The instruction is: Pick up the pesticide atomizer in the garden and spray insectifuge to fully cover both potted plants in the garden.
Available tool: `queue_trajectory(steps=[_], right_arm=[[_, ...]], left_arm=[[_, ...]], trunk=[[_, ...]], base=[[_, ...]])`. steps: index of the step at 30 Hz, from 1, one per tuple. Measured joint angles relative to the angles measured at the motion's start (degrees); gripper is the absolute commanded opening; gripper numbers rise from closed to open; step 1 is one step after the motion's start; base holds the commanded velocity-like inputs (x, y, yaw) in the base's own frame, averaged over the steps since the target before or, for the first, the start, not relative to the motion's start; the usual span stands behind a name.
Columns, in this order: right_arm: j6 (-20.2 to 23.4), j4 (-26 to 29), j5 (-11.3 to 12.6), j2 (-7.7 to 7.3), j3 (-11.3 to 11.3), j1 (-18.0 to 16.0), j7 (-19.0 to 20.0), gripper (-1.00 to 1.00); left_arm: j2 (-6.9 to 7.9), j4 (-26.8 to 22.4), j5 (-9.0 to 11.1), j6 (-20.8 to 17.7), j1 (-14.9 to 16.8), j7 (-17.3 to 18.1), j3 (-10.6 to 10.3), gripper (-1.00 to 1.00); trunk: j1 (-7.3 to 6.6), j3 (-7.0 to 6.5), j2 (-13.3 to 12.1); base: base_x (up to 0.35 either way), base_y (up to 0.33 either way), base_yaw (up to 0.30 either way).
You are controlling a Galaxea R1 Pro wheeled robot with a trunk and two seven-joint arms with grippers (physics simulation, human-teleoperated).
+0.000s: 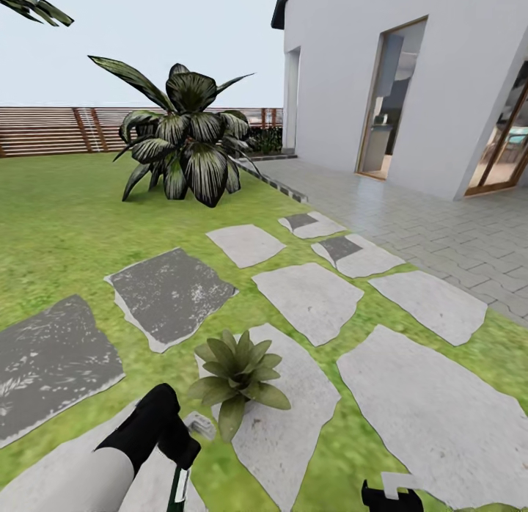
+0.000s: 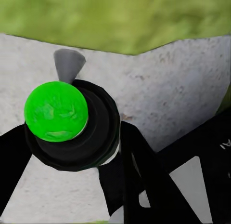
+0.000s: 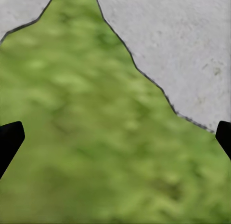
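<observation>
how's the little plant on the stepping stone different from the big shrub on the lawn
The potted plant is a small low rosette of light green leaves; the shrub is far larger, with dark, broad, drooping leaves streaked pale. The potted plant sits on a pale stepping stone close to the left claw; the shrub grows from the lawn near the fence. Both have pointed leaves.

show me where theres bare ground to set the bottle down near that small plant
Bare: the big pale stepping stone right of the potted plant, and the pale slab behind it. Crowded: the plant's own stone, where its leaves and the left gripper sit close.
</observation>
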State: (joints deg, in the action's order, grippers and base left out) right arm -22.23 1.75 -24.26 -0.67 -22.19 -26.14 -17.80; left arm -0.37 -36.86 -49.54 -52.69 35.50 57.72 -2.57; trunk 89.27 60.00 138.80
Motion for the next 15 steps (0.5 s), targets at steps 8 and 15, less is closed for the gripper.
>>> queue_trajectory(steps=[8, 15], right_arm=[[0.0, 0.0, 0.0, -0.02, 0.0, 0.0, 0.0, 1.0], [0.0, 0.0, 0.0, -0.07, 0.0, 0.0, -0.2, 1.0]], left_arm=[[2.41, 1.0, 2.3, 5.4, -2.4, -3.9, 4.8, -1.0], [1.85, 0.7, 2.3, 5.6, -2.6, -4.3, 4.6, -1.0]], trunk=[[0.0, 0.31, 0.0], [-0.01, 0.5, 0.0]], base=[[0.028, 0.022, 0.0], [0.159, 0.186, 0.0]])
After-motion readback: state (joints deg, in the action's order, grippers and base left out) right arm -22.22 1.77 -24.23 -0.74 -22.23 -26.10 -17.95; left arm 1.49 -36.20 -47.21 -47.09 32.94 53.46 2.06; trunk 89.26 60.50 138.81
